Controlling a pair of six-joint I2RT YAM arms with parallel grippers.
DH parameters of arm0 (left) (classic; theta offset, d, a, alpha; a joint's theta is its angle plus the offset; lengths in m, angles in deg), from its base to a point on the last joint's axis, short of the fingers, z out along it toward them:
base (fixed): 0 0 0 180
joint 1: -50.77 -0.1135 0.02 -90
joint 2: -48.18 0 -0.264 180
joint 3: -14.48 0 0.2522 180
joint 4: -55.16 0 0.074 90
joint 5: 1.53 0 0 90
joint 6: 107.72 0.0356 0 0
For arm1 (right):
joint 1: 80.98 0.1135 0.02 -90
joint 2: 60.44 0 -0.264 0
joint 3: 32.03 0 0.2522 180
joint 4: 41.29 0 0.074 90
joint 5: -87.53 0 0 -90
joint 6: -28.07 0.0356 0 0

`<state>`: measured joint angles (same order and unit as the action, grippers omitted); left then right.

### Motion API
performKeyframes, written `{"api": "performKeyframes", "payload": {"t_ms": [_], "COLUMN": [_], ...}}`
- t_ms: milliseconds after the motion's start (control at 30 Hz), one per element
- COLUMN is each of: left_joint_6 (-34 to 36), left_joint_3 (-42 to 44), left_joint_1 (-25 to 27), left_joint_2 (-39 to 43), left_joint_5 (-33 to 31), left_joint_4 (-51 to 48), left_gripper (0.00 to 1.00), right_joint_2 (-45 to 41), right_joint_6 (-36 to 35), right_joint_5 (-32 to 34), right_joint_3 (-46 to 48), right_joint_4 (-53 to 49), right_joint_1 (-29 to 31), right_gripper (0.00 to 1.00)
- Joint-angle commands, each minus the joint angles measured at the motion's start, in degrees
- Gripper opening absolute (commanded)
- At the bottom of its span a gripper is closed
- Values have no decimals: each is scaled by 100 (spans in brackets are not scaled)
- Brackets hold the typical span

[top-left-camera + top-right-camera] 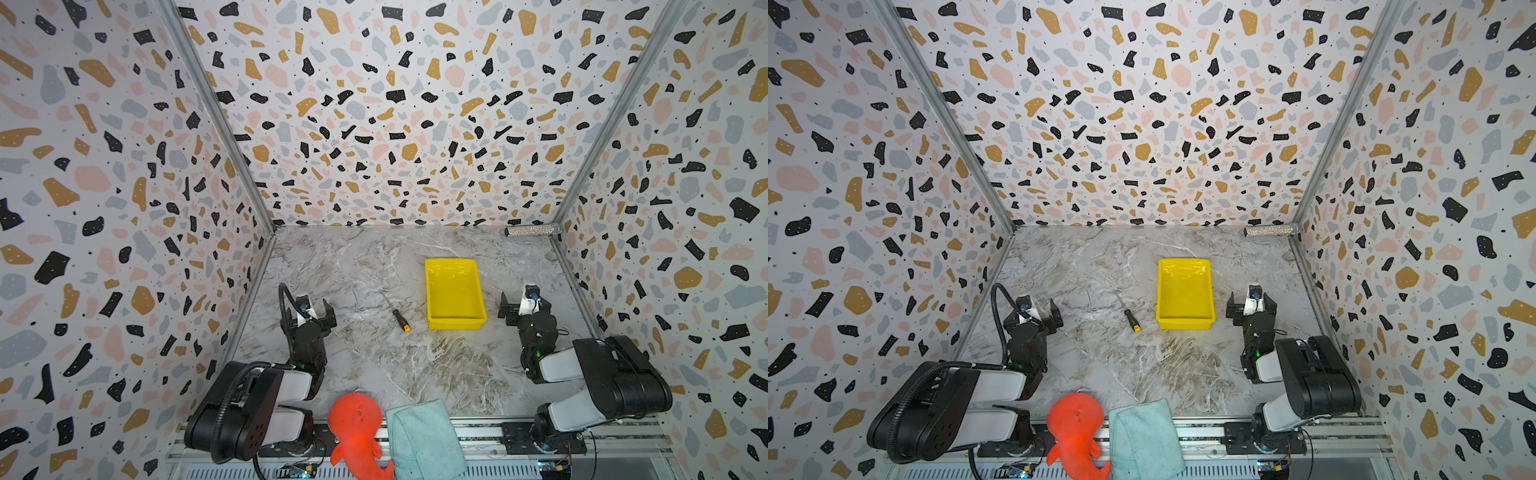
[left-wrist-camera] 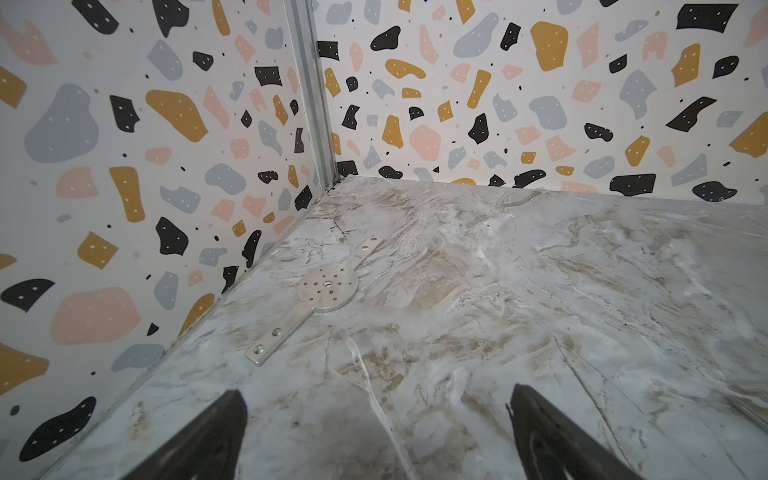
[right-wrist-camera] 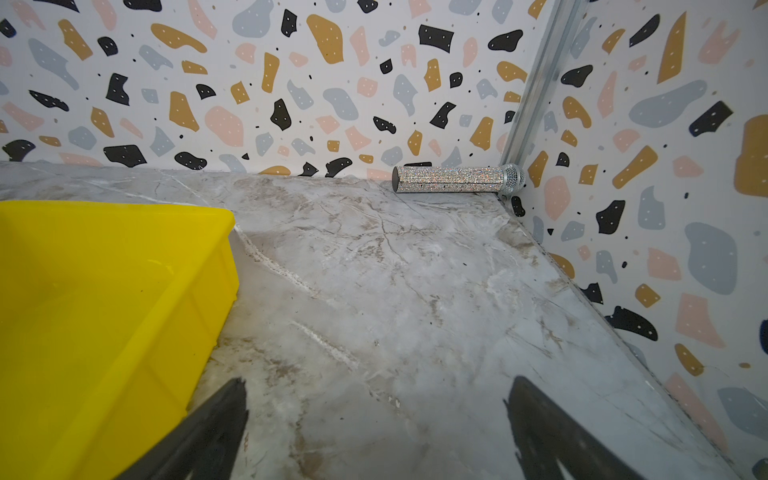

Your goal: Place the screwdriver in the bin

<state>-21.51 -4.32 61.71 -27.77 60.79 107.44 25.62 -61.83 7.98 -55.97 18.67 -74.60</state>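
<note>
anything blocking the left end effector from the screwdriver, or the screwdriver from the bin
Nothing visible. Bare table lies between the open left end effector and the screwdriver, and between it and the bin, whose low wall must be cleared.

Marble tabletop (image 1: pixel 374 365), screwdriver (image 1: pixel 398 316) beside yellow bin (image 1: pixel 455 323), glittery tube (image 1: pixel 532 230) at back corner

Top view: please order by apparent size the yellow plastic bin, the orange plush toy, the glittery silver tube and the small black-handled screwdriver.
1-2. yellow plastic bin and orange plush toy: about alike; the toy is nearer the camera and cut by the frame edge.
3. glittery silver tube.
4. small black-handled screwdriver.
</note>
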Motion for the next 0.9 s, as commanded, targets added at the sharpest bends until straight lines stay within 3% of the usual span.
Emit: {"api": "performKeyframes", "payload": {"t_ms": [0,100,167,267,300,367,433,500,667,733,800,867], "left_joint_6": [184,-536,-1023,-1296,-1345,-1584,-2425,-2917,-2858,-3166,-3748,-4403], "left_joint_3": [-582,-2346,-2959,-2784,-2701,-2549,-2342,-2137,-2193,-2269,-2197,-2143], "left_joint_1": [86,285,299,308,304,301,288,204,128,193,536,1100], "left_joint_2": [521,949,932,1076,1146,1275,1397,1507,1560,1524,1467,1291], "left_joint_5": [290,-285,27,793,724,172,-737,-889,159,785,1262,1305], "left_joint_4": [-915,-4545,-5688,-5700,-5698,-5729,-5952,-6107,-6120,-6163,-5970,-5800], "left_gripper": [100,100,100,100,100,100,100,100,100,99,95,91], "right_joint_2": [-72,-72,-76,-72,-72,-72,-67,-63,-69,-70,-64,-68], "right_joint_6": [-1,-8,-3,-4,-1,-2,-8,-2,4,3,7,7], "right_joint_5": [-26,-26,-26,-21,-18,-20,-18,-17,-18,-18,-17,-18], "right_joint_3": [-39,-37,-37,-42,-46,-46,-46,-46,-53,-55,-55,-50], "right_joint_4": [21,22,21,23,16,20,20,20,9,5,-4,-5], "right_joint_1": [-8,-5,-8,-7,0,-6,-8,-13,-7,-13,-10,-10], "right_gripper": [99,99,99,99,99,99,99,99,99,99,99,99]}}
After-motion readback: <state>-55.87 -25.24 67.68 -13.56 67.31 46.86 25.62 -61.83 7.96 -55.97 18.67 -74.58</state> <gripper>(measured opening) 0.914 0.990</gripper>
